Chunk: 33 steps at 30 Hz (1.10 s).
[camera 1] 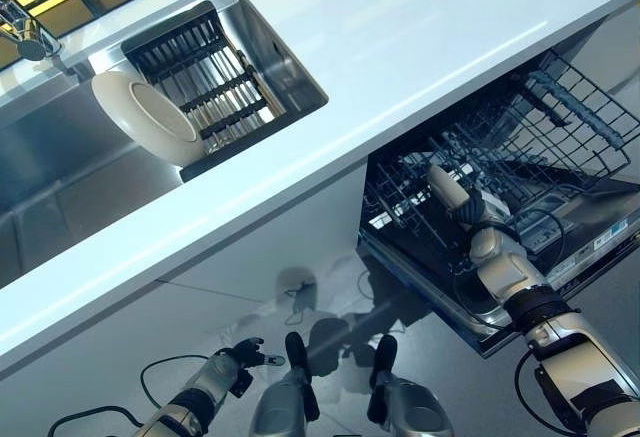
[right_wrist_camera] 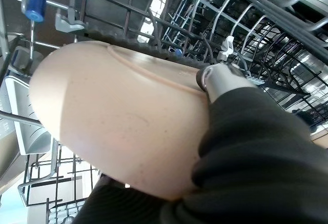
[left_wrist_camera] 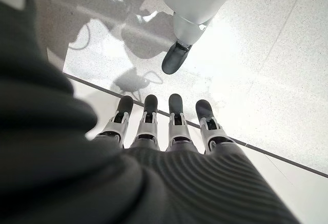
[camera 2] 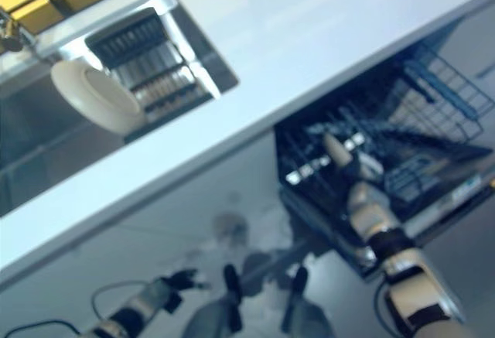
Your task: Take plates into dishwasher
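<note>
My right hand is shut on a cream plate and holds it on edge inside the dishwasher's lower rack. In the right wrist view the plate fills the frame with my thumb pressed on its face and rack wires behind it. A second cream plate leans on the black drying rack in the sink. My left hand hangs low near the floor with straight fingers and holds nothing.
The white countertop runs across above the open dishwasher. The steel sink with a tap is at the left. The dishwasher door is folded down below the rack. Grey floor lies below.
</note>
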### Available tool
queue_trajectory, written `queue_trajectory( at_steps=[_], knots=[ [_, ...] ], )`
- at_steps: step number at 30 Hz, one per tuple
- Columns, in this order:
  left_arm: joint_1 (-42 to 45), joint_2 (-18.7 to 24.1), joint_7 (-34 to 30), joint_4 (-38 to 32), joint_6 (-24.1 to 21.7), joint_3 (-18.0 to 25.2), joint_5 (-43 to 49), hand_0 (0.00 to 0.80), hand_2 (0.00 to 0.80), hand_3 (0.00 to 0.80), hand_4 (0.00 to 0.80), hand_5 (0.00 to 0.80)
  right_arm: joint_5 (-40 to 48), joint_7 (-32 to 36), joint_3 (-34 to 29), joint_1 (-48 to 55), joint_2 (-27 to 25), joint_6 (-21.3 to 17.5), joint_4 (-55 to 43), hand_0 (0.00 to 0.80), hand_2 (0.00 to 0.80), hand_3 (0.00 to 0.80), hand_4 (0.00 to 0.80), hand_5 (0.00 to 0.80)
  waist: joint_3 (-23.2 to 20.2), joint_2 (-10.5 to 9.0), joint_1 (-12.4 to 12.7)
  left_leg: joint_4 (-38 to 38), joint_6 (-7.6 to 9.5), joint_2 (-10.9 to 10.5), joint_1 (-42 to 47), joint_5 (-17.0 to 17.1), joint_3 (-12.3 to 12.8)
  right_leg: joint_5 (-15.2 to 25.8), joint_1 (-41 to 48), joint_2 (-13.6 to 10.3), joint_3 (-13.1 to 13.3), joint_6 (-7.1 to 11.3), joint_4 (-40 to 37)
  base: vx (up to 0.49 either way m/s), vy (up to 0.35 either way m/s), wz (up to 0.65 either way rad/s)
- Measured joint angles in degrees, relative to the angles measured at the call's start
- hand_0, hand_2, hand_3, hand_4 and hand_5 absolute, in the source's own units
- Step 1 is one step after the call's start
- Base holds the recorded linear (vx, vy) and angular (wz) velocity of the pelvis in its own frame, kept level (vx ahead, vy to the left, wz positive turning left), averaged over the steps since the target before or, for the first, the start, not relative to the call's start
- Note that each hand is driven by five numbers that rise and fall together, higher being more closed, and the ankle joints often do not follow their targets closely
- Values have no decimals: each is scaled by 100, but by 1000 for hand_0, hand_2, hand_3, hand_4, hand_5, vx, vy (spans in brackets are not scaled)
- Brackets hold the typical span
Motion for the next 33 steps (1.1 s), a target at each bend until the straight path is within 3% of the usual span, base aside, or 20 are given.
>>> queue_trajectory(
  at_steps=[4,5,6,7,8,33],
  knots=[
    [-4,0,0,0,1,-1,0,0,0,0,0,0,1,-10,36,-3,9,36,1,345,345,345,345,345,-3,-1,-2,0,1,0,0,4,-7,0,2,0,-3,0,2,0,0,0],
    [-4,0,0,0,0,-2,0,0,0,0,0,0,3,-9,80,-2,18,36,2,267,267,267,267,267,-4,0,-2,0,2,0,0,5,-9,0,2,0,-4,0,3,0,0,0],
    [-4,0,0,0,1,-2,0,0,0,0,0,0,3,-8,141,-3,46,35,2,122,122,122,122,122,-5,1,-4,0,2,0,0,6,-11,0,2,1,-4,0,3,0,0,0],
    [0,0,0,0,-1,-2,0,0,0,0,0,0,3,-8,183,-3,66,34,1,91,91,91,91,91,-7,1,-4,0,2,1,0,7,-14,0,3,1,-5,0,3,0,0,0],
    [-2,0,0,0,-1,-3,0,0,0,0,0,0,1,-10,204,-3,125,34,1,0,0,0,0,0,-7,2,-2,0,2,2,-1,9,-18,0,3,1,-6,0,4,0,0,0],
    [-3,-2,2,-1,47,-48,-1,0,0,0,0,0,12,-237,318,18,219,39,9,0,0,0,0,0,-7,1,0,-1,5,-4,-17,17,-67,-4,14,2,-41,-5,5,0,0,1]
  ],
)
